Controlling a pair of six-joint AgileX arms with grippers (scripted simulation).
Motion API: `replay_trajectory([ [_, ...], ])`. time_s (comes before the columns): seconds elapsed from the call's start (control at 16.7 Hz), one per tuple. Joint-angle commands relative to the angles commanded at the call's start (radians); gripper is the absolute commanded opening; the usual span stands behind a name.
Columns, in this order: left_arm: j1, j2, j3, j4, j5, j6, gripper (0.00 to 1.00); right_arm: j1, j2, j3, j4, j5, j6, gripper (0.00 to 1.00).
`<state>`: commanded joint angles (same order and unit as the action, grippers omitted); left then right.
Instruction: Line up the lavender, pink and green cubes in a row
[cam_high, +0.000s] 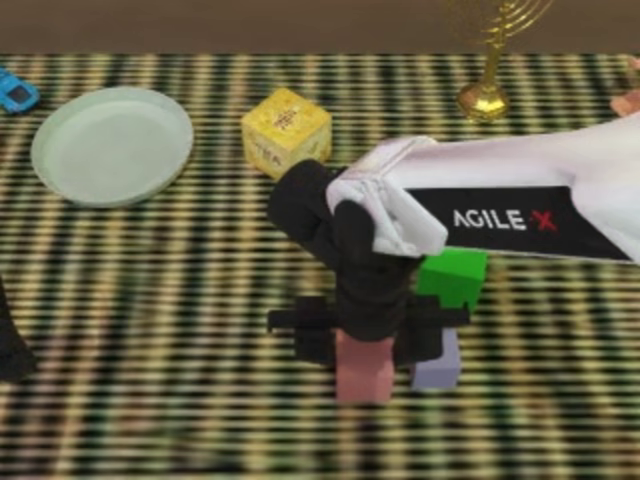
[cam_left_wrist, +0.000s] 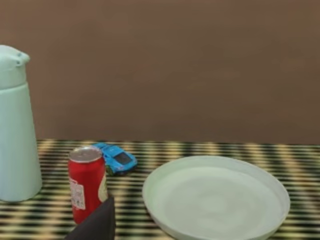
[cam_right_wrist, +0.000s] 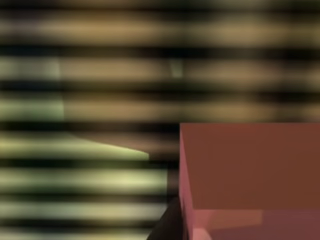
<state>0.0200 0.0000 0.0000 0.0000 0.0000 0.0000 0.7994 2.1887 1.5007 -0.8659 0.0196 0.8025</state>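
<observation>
Top view, "AGILE X" lettering on right arm (cam_high: 520, 215), over pink cube (cam_high: 364, 372)

Right arm hides most of pink cube (cam_high: 364, 378), lavender cube (cam_high: 437, 368) & green cube (cam_high: 455, 276); jaws visible.

The right gripper (cam_high: 365, 345) is crowding the pink cube (cam_high: 364, 375), with the lavender cube (cam_high: 437, 365) just beside, the green cube (cam_high: 453, 277) behind and the yellow cube (cam_high: 285, 130) farther back, while striped cloth is lying open leftward toward the plate (cam_high: 112, 146).
</observation>
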Motion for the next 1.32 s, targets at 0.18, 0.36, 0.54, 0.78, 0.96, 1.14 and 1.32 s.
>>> replay_trajectory([
  [0.18,0.0,0.0,0.0,0.0,0.0,0.0,1.0,0.0,0.0,0.0,0.0,0.0,0.0,0.98],
  [0.36,0.0,0.0,0.0,0.0,0.0,0.0,1.0,0.0,0.0,0.0,0.0,0.0,0.0,1.0],
  [0.54,0.0,0.0,0.0,0.0,0.0,0.0,1.0,0.0,0.0,0.0,0.0,0.0,0.0,1.0],
  [0.78,0.0,0.0,0.0,0.0,0.0,0.0,1.0,-0.001,-0.002,0.004,-0.004,0.0,0.0,1.0],
  [0.96,0.0,0.0,0.0,0.0,0.0,0.0,1.0,0.002,-0.027,0.052,-0.077,-0.001,0.004,1.0],
  [1.14,0.0,0.0,0.0,0.0,0.0,0.0,1.0,0.008,-0.071,0.119,-0.199,-0.001,0.003,1.0],
  [1.32,0.0,0.0,0.0,0.0,0.0,0.0,1.0,0.009,-0.094,0.145,-0.238,-0.001,0.0,1.0],
])
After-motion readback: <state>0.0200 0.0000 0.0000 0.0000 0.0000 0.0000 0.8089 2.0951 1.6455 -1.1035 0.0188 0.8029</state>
